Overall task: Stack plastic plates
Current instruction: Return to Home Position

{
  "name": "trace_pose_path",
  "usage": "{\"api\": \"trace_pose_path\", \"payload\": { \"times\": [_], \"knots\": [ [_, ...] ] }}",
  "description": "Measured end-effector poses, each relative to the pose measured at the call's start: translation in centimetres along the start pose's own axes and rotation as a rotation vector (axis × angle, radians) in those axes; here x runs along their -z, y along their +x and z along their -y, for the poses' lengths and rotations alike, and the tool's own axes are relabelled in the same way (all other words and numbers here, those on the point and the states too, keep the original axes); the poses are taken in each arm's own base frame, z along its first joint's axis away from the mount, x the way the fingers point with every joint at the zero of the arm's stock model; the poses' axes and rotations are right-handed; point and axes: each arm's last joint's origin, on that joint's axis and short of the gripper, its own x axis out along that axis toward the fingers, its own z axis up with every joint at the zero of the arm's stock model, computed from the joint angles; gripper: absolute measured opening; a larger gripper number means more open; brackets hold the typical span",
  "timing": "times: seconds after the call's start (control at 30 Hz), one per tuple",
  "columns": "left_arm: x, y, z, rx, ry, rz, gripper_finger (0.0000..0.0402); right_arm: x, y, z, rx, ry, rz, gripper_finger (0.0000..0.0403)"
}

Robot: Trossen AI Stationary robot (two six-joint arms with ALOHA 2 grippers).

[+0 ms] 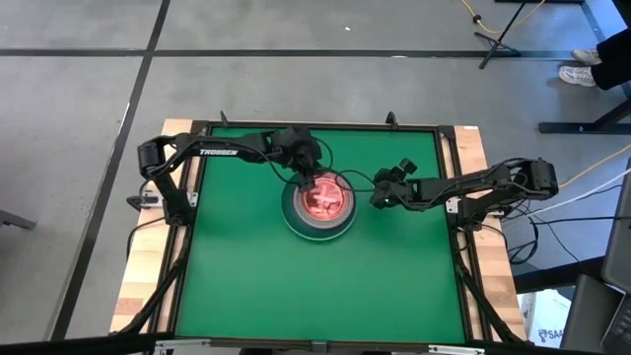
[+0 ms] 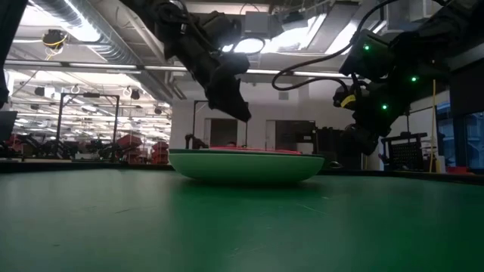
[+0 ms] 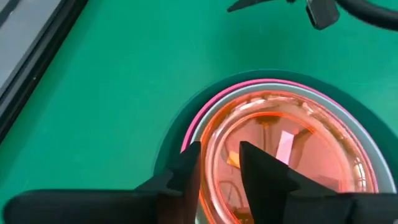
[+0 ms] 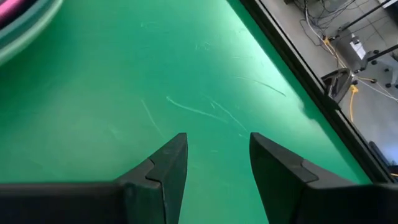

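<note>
The plastic plates (image 1: 323,205) sit in one stack at the middle of the green tabletop (image 1: 296,291), with a translucent red plate (image 3: 298,149) on top. Just beside the stack, toward the right edge, the right gripper (image 1: 379,196) hangs with jaws parted and empty. The left gripper (image 1: 307,183) hovers over the stack's far rim, its jaws slightly apart and holding nothing.

Left arm is arching in from its base, wrist bent down, left gripper (image 1: 307,181) pointing downward near centre, its fingers (image 3: 186,171) sitting slightly apart. Right arm is lying stretched out low from its side, right gripper (image 1: 381,194) hanging raised and tilted down, fingers (image 4: 171,165) standing parted.
</note>
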Motion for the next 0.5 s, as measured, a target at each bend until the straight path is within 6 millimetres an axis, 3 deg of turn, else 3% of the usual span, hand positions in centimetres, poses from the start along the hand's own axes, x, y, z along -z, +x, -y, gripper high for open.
{"api": "trace_pose_path", "payload": {
  "times": [0.33, 0.5],
  "knots": [
    [-0.3, 0.0, 2.8, -0.065, 0.062, -0.004, 0.0104, -0.1, -0.2, 0.0, -0.033, 0.021, 0.002, 0.0165],
    [-0.9, -1.7, 5.5, -0.025, 0.119, 0.061, 0.0104, -0.5, -2.0, -0.2, -0.093, 0.03, 0.068, 0.0165]
  ]
}}
